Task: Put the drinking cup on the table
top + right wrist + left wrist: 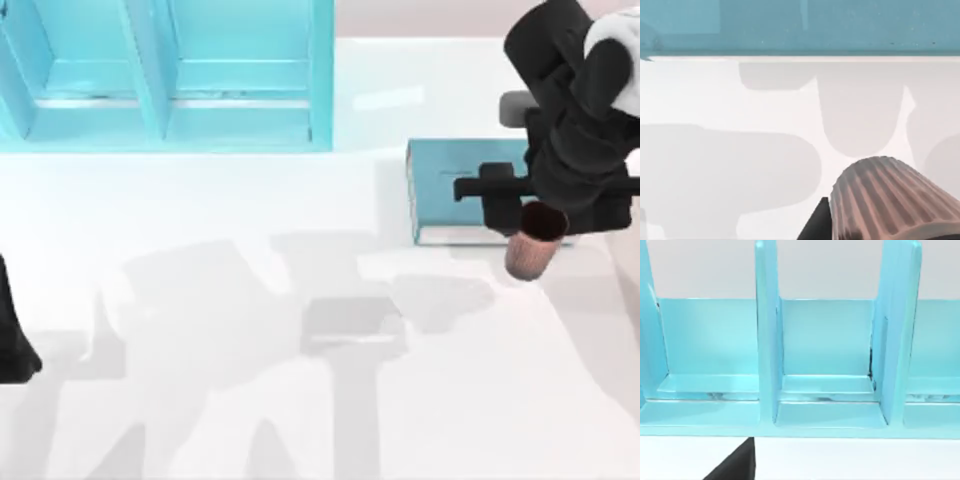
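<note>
A: From the top view, where is the drinking cup [530, 250]?

B: On the right side, at the near edge of the teal book [455, 190], tilted, its dark mouth up against the right gripper [520, 215]. The black right arm comes in from the far right corner, and the gripper sits over the book's near right part. The cup looks held at its rim, but I cannot tell how the fingers stand around it.

A: And the table [200, 300]?

B: Glossy white, crossed by grey shadows. The light-blue shelf unit [170, 70] stands at the far left. The left arm [15, 340] is parked at the left edge.

A: The left wrist view?

B: It faces the shelf unit [825, 365]: upright dividers, open compartments, white table [865, 460] below. A dark wedge at the bottom is part of the left gripper [735, 467]; whether it is apart or together, I cannot tell.

A: The right wrist view?

B: The cup's ribbed reddish-brown wall [890, 200] lies close to the lens, a black finger [815, 225] touching its side. Beyond it is the table [715, 100], with the book's teal edge [840, 25] farther off.
</note>
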